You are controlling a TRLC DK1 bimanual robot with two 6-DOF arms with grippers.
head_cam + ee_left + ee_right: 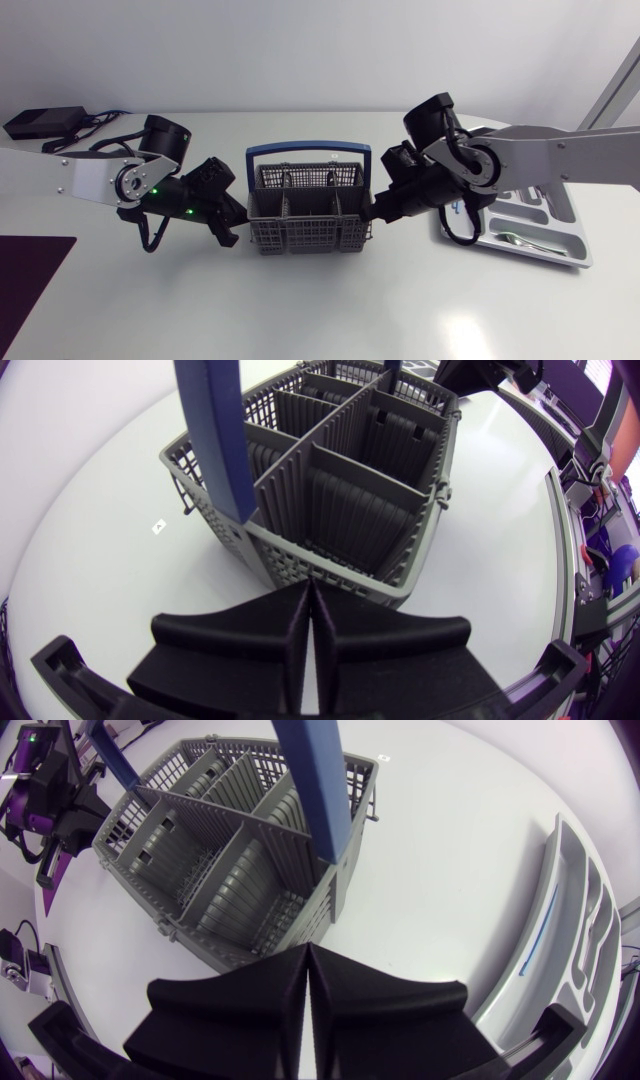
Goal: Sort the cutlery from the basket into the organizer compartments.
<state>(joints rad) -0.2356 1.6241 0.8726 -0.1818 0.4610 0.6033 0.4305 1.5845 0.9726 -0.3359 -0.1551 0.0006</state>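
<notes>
The grey cutlery basket [305, 212] with a blue handle [308, 150] stands at the table's middle. Its compartments look empty in both wrist views. My left gripper [233, 228] is shut with nothing in it, its tips just short of the basket's left wall [330, 565]. My right gripper [372, 216] is shut too and holds nothing, close against the basket's right end [250, 935]. The silver organizer [583, 250] lies at the right, beyond my right arm, with a spoon [516, 238] and other cutlery in its compartments. Its edge [565, 910] runs beside the right gripper [307, 958].
A black box [40, 122] with cables sits at the back left corner. A dark mat [30, 275] lies at the front left edge. Bare white table stretches in front of the basket.
</notes>
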